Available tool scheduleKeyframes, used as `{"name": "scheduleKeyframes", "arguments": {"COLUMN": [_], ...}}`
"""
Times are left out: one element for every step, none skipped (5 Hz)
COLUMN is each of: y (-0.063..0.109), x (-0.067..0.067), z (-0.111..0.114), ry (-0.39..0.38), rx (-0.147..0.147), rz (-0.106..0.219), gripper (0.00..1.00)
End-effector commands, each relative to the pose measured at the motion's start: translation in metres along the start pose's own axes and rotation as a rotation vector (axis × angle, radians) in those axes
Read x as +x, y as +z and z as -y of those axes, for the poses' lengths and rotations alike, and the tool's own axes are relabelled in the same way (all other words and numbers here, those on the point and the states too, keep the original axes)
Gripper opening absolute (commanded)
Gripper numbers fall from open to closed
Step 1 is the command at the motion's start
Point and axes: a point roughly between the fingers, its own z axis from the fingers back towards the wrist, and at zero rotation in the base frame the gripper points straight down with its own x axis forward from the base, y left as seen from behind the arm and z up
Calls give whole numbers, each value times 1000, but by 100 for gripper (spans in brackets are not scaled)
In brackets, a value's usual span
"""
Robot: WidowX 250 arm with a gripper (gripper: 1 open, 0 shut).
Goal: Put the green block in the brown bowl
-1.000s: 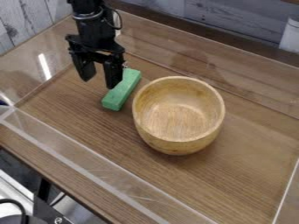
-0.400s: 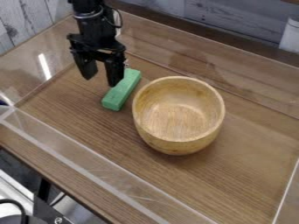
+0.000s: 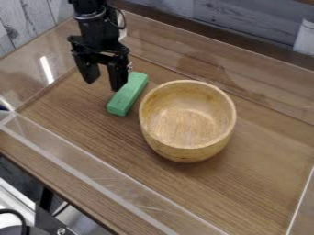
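Green rectangular block (image 3: pixel 127 94) lay unmoved just right of the black claw (image 3: pixel 103 79), which stayed wide, empty; grasp pending.

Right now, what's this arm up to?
One arm is working on a wooden table. Its pincer points down with jaws open, holding nothing, just left of the upper end of the green block. The block lies flat on the table, close beside the brown bowl on its left. The bowl is empty. Whether a finger touches the block can't be told. The block is not yet grasped.
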Motion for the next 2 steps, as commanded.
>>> {"name": "scheduleKeyframes", "arguments": {"y": [19, 20], "x": [6, 6], "z": [-3, -2], "ry": [12, 14], "rx": [16, 12], "rz": [63, 63], "gripper": [100, 100]}}
